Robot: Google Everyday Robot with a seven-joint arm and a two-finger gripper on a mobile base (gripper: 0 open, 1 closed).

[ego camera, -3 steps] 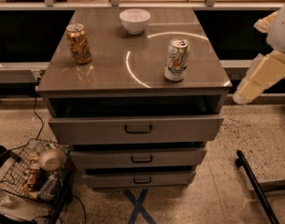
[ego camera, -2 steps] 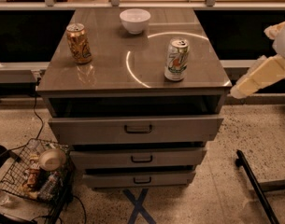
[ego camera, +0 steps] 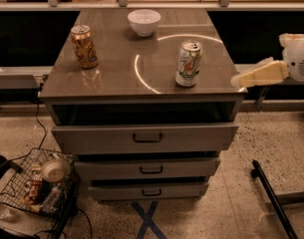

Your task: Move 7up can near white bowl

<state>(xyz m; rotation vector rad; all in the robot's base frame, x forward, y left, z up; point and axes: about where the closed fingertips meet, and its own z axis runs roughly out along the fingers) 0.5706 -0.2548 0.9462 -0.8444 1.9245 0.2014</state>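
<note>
Pale-yellow wedge-shaped gripper [ego camera: 245,78] at right edge, white rounded housing [ego camera: 297,59]

Likely a robot lab: pincer [ego camera: 243,78] at right beside a drawer cabinet [ego camera: 146,137], taped cross [ego camera: 147,222] on the floor [ego camera: 256,148].

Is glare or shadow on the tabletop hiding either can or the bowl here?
Camera view: a bright glare ring curves across the glossy tabletop around the 7up can, hiding nothing; the orange can and white bowl are clearly readable; the tool sits just off the table's right edge, warmly lit against a dark background.
</note>
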